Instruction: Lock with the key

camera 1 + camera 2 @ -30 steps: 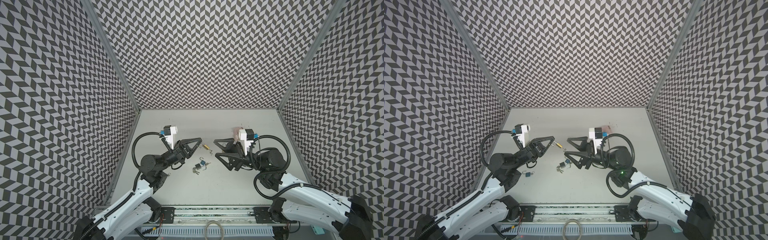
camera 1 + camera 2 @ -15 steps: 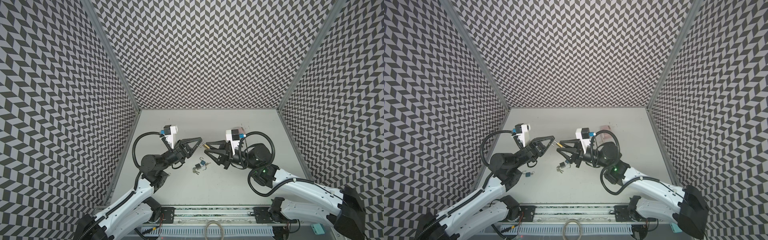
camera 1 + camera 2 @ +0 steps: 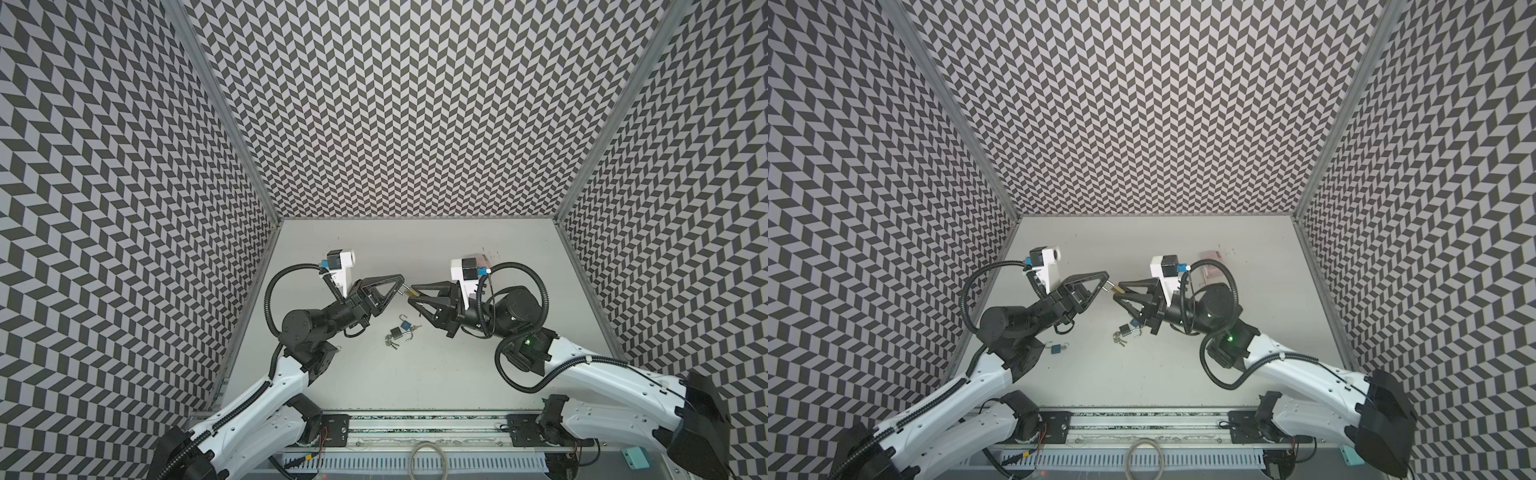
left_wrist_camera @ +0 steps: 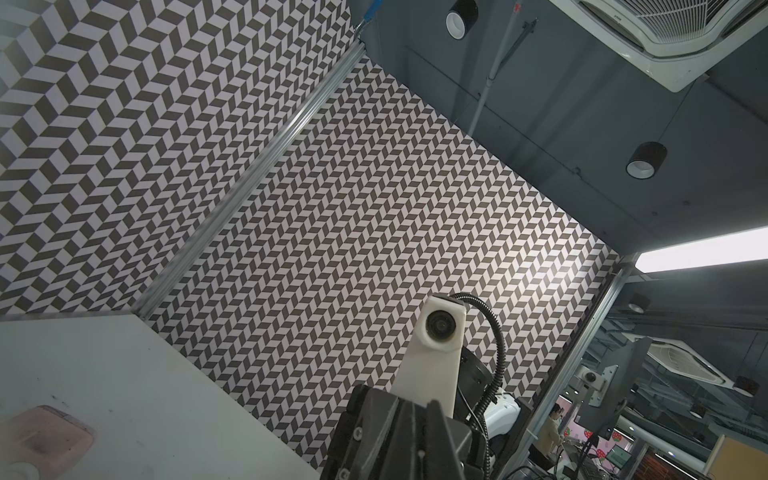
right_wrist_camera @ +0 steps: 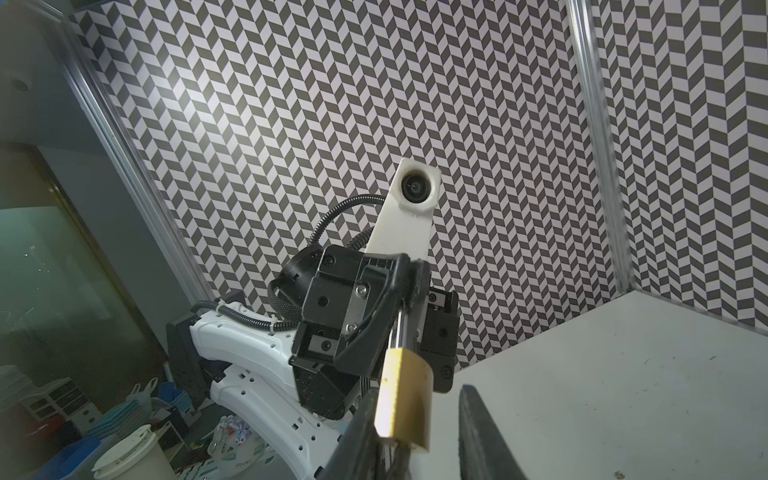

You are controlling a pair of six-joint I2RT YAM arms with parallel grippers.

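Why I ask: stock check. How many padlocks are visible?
4: brass padlock in the left gripper; blue padlock and grey padlock on the table; second blue padlock beside the left arm. More may be hidden.

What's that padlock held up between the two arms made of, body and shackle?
The body looks like brass: a yellow-gold metal block with a soft satin sheen and rounded corners. The shackle seems to be steel, perhaps chromed: a silvery rod with bright streaks of reflection along it.

Over the table (image 3: 415,374), the held padlock (image 5: 405,399) is flanked by the left gripper (image 3: 401,286) at 9 o'clock and the right gripper (image 3: 410,294) at 3. Below, padlocks with keys (image 3: 398,333) are laid at 6 o'clock, a lone padlock (image 3: 1056,348) at 8, a pad (image 3: 1210,254) at 2.
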